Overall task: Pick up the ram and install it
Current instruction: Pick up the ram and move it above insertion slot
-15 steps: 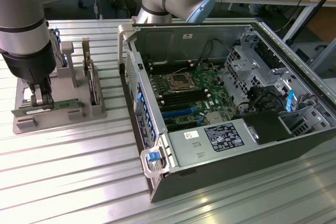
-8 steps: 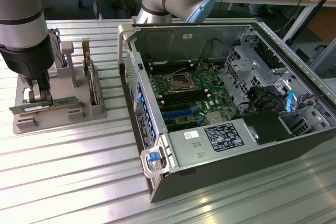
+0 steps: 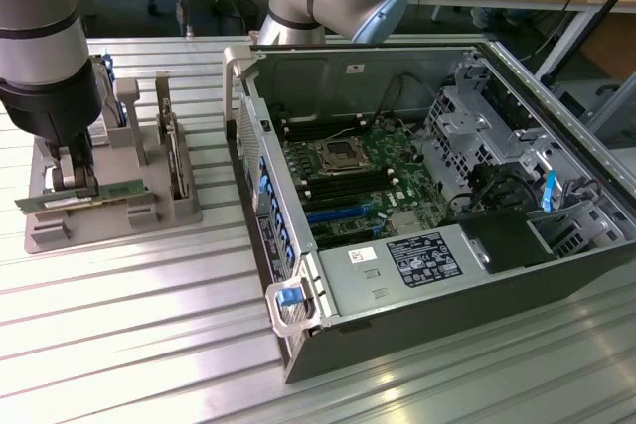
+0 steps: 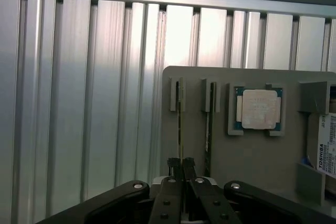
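Landmark: grey holder (image 3: 164,213) (image 4: 247,166) on the slatted aluminium table (image 3: 129,335), on the exterior view's left
Ram: the ram (image 3: 114,192) (image 4: 179,124), a thin green stick with a pale label, is held up lengthwise above the front slot of the grey holder, clear of that slot's end clips
Pincer: the gripper (image 3: 75,184) (image 4: 181,164) stands straight over the grey holder, its black fingers (image 4: 172,163) drawn together and clamped on the ram's upper edge near its middle
Neighbour slot: a second narrow slot (image 4: 210,119) runs parallel on the grey holder, just beside the held stick
Processor: square silver processor chip (image 4: 260,108) lies flat in its own recess of the grey holder, beyond the second slot; its markings are too faint to read
Hard drive: hard drive (image 4: 328,150) at the far edge of the grey holder, its white label reading "TOSHIBA"
Computer case: open computer case (image 3: 397,354) well apart from the grey holder, toward the exterior view's right, motherboard (image 3: 368,186) exposed; a black label (image 3: 422,260) and a white sticker on its metal cover, text unreadable
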